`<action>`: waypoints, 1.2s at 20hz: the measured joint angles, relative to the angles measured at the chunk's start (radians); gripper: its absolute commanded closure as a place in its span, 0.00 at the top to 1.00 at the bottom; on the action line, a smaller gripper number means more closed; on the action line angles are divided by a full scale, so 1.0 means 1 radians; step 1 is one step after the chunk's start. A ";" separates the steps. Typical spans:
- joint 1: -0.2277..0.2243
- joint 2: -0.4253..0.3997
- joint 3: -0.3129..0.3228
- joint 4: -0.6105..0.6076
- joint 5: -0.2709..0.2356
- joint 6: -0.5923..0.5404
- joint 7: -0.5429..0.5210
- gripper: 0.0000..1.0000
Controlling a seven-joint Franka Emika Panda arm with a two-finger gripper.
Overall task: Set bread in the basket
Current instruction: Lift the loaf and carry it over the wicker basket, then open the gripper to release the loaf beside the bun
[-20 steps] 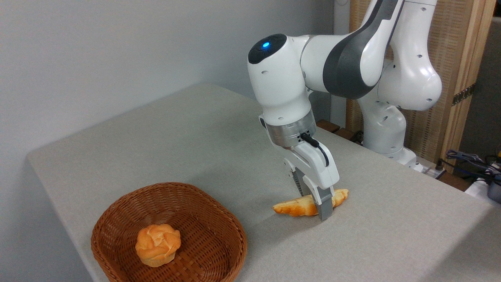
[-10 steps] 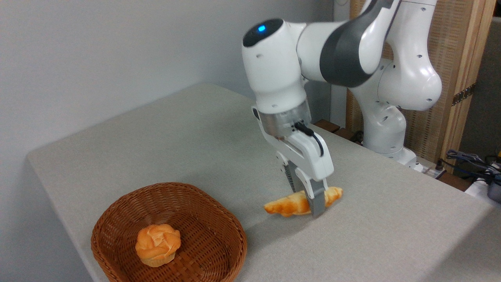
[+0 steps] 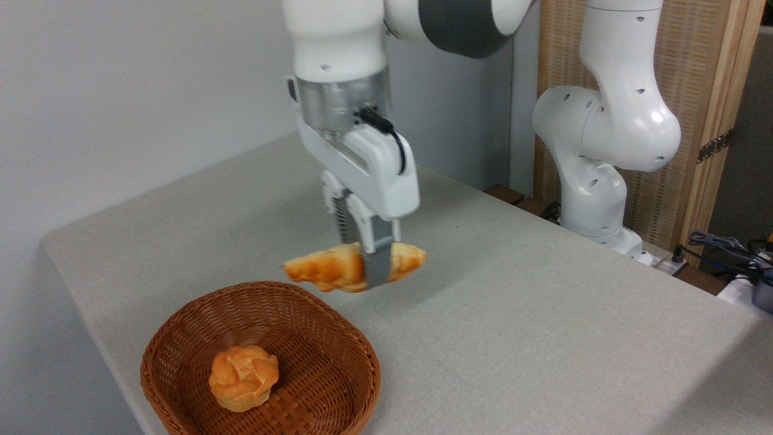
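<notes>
My gripper [image 3: 368, 272] is shut on the bread [image 3: 326, 270], a long pale golden loaf with browned tips, gripped near its middle. The loaf hangs in the air, roughly level, just above and beyond the far right rim of the basket [image 3: 356, 347]. The basket is brown woven wicker and sits at the table's near left corner. One grey finger crosses the front of the loaf; the other finger is behind it.
A small round orange-golden bun [image 3: 243, 377] lies inside the basket, left of its centre. The grey table [image 3: 543, 326] drops off close to the basket's left side. The arm's white base [image 3: 595, 205] stands at the far right, with cables [image 3: 724, 248] beyond it.
The gripper has lifted the bread off the table and carried it up and to the left, toward the basket. The basket and bun have not moved.
</notes>
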 measured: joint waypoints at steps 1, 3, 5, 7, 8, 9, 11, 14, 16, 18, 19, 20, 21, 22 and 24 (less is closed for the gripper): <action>-0.001 0.025 0.000 0.042 -0.020 0.000 -0.007 0.42; -0.003 0.071 -0.004 0.113 -0.051 0.000 -0.014 0.56; -0.003 0.114 -0.016 0.171 -0.061 0.000 -0.016 0.75; -0.004 0.143 -0.027 0.204 -0.061 0.003 -0.018 0.81; -0.004 0.149 -0.031 0.209 -0.061 0.006 -0.018 0.82; -0.005 0.158 -0.036 0.214 -0.061 0.022 -0.018 0.89; -0.005 0.166 -0.041 0.218 -0.062 0.044 -0.018 0.96; -0.005 0.167 -0.041 0.219 -0.062 0.056 -0.018 0.99; -0.005 0.167 -0.041 0.220 -0.062 0.056 -0.018 1.00; -0.005 0.168 -0.041 0.220 -0.062 0.056 -0.018 1.00; -0.005 0.168 -0.041 0.220 -0.062 0.056 -0.018 1.00; -0.005 0.168 -0.041 0.220 -0.062 0.056 -0.018 1.00; -0.005 0.168 -0.041 0.220 -0.062 0.056 -0.018 1.00; -0.005 0.168 -0.041 0.220 -0.063 0.056 -0.018 1.00; -0.005 0.168 -0.041 0.220 -0.063 0.056 -0.018 1.00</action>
